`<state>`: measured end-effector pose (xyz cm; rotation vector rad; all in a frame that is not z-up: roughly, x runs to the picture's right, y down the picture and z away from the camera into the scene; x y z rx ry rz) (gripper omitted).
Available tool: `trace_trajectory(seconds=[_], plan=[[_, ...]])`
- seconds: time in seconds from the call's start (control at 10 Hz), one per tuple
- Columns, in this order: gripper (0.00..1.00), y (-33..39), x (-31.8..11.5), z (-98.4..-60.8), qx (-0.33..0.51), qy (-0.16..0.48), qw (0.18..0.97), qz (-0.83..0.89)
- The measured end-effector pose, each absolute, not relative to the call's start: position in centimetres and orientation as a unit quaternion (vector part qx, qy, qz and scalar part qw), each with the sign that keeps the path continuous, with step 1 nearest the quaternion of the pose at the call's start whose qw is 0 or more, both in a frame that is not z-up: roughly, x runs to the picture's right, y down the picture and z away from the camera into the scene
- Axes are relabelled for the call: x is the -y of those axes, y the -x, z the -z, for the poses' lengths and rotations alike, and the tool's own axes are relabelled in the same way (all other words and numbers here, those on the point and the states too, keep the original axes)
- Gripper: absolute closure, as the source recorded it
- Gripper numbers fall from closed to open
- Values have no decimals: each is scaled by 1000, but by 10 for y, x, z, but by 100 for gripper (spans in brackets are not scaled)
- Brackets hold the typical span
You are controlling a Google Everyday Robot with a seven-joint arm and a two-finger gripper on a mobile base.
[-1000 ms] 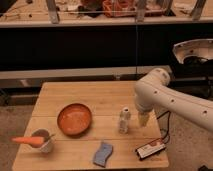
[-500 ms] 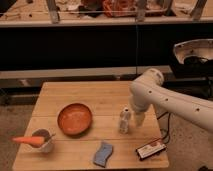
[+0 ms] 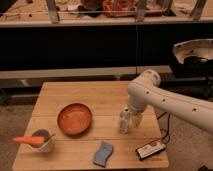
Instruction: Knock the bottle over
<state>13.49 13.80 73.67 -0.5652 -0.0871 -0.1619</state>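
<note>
The small clear bottle (image 3: 123, 120) with a white cap stands on the wooden table (image 3: 100, 100), right of the orange bowl (image 3: 75, 118), and looks slightly tilted. My gripper (image 3: 133, 120) hangs from the white arm (image 3: 165, 100) just to the right of the bottle, at or very near its side.
A grey cup with a carrot (image 3: 39, 140) stands at the front left. A blue sponge (image 3: 103, 153) lies at the front middle. A black device with a red stripe (image 3: 150, 149) lies at the front right near the table edge. A dark shelf runs behind.
The arm and gripper have moved left, from a little to the right of the bottle up against its side. The bottle is still standing.
</note>
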Motion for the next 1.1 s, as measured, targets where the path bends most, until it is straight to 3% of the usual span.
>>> trace_trajectory(seconds=[0.2, 0.5, 0.8, 0.9, 1.1], plan=[[49, -135, -141, -740, 48, 278, 956, 84], [59, -136, -144, -741, 55, 279, 955, 86], [90, -121, -156, -735, 62, 284, 951, 107], [96, -113, -158, -733, 66, 287, 949, 112], [98, -109, -159, -735, 67, 286, 948, 120]])
